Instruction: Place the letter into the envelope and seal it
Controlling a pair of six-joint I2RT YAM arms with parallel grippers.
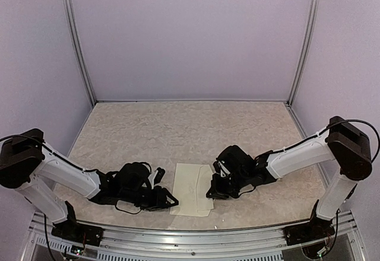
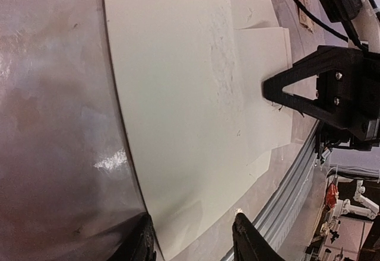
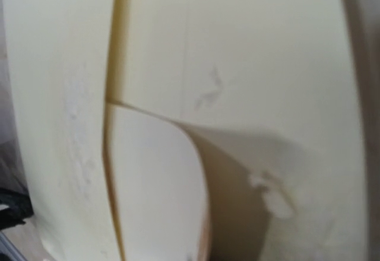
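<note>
L gripper (image 1: 171, 200) fingers spread, astride envelope (image 1: 191, 188) corner. R gripper (image 1: 211, 192) on envelope's right edge; grip: can't tell. Risk: dragging creases envelope.

Lilac walls (image 1: 190, 35) enclose a beige marbled table (image 1: 178, 124)

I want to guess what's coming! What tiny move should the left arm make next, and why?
Probably shut the left gripper on the envelope: its jaws stand open, framing the envelope's corner, so pinching would steady it.
</note>
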